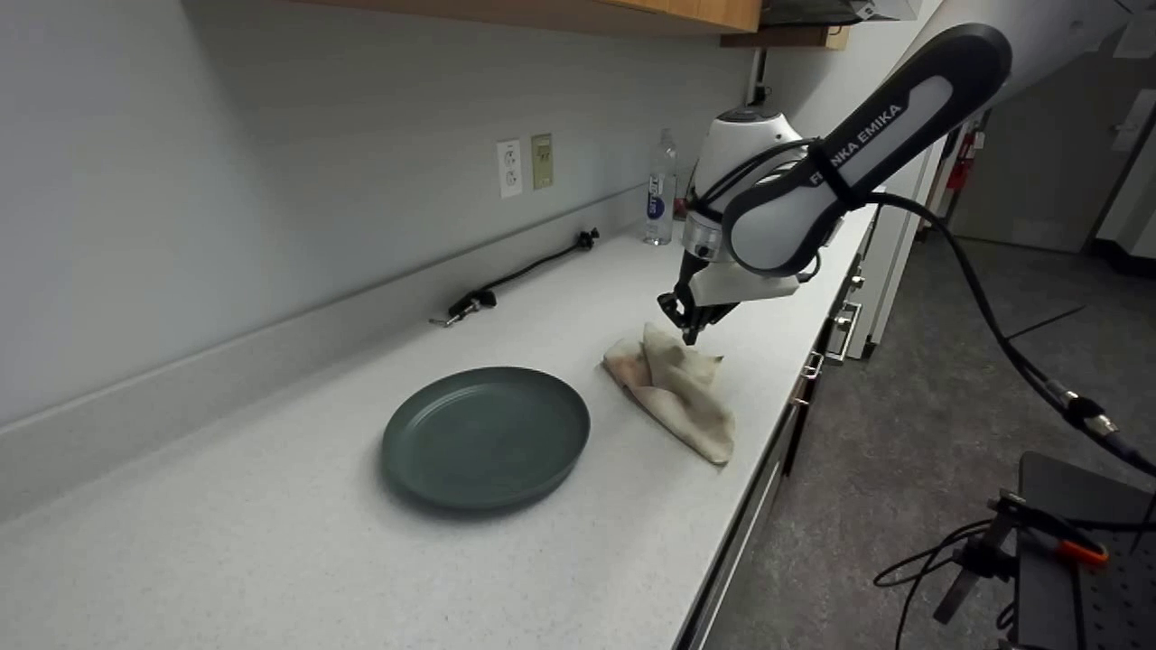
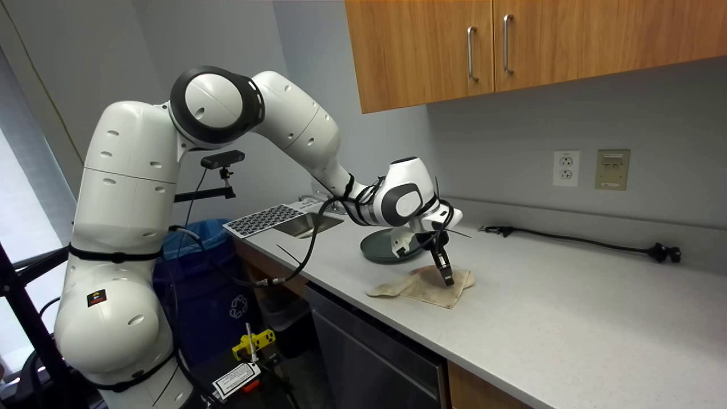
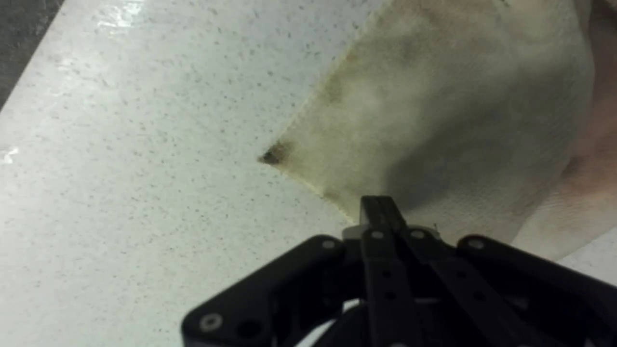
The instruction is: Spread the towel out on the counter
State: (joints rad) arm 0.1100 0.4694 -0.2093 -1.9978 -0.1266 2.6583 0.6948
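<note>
1. Towel [image 1: 677,388], in an exterior view: crumpled on the counter [image 1: 298,551], just beside the green plate [image 1: 488,438], a strip of surface between them. That gap probably suits you: less chance of dragging it onto the plate as it opens.
2. In an exterior view, your gripper [image 2: 448,282] points down over the towel, slightly tilted. Likely placed there to work an edge. Whether it touches, can't tell.
3. Wrist view: fingers [image 3: 372,211] brought together, nothing seen between them, so you appear to have no hold. One dark-tipped corner [image 3: 277,154] lies out flat; at right the towel is folded, a pinkish stretch beyond. My judgement: part the jaws, take the upper layer alone. Pinch both and everything slides.
</note>
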